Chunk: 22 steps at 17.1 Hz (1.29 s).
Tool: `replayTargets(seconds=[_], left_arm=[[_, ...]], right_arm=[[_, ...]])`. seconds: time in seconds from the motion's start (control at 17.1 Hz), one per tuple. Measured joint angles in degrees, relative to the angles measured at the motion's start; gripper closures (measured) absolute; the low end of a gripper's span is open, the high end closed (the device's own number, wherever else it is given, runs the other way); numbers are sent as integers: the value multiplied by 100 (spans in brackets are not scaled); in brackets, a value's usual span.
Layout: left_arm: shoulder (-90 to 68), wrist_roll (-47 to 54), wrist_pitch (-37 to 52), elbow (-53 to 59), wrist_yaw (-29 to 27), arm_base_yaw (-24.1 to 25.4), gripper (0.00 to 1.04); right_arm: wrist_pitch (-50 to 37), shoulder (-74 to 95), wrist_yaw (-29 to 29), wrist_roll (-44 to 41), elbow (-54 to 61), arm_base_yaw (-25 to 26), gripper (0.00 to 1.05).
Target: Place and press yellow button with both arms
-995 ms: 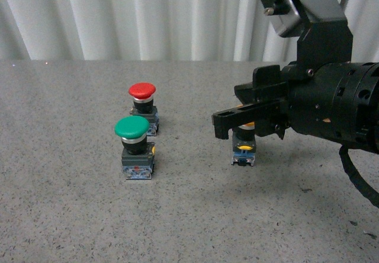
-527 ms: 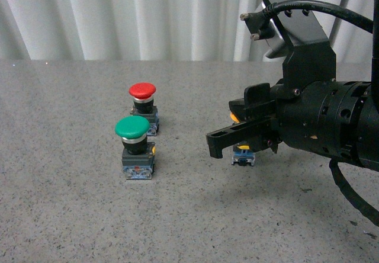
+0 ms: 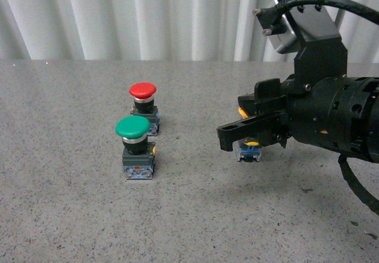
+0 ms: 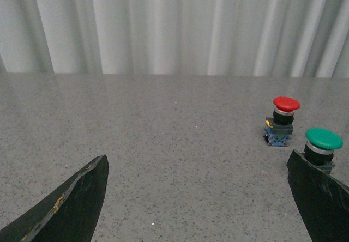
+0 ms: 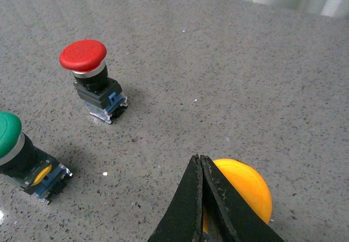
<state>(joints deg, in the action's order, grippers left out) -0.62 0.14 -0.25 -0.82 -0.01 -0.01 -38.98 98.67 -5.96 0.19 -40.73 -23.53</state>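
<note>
The yellow button [image 3: 249,151] stands on the grey table right of centre. Only its grey-blue base and a sliver of its cap show behind my right gripper [image 3: 227,138]. That gripper is shut, with nothing between its fingers, and lies across the top of the button. In the right wrist view the closed fingertips [image 5: 199,163] sit over the yellow button's cap [image 5: 246,190]; whether they touch it I cannot tell. My left gripper [image 4: 199,198] is open over bare table, far from the yellow button, and does not appear in the front view.
A red button [image 3: 143,91] and a green button [image 3: 132,128] stand left of centre, one behind the other. The green button [image 4: 323,139] is well beyond my left gripper's right finger [image 4: 319,195]. A white curtain hangs behind the table.
My right gripper dipped lower over the yellow button, then shifted right. The button's base has shifted slightly back and to the right.
</note>
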Motion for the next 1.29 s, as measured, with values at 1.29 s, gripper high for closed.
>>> replayTargets(seconds=[1.29], left_arm=[[0, 0, 2, 0, 0, 0, 7]], right_arm=[[3956, -9556, 592, 37, 3773, 2354, 103]])
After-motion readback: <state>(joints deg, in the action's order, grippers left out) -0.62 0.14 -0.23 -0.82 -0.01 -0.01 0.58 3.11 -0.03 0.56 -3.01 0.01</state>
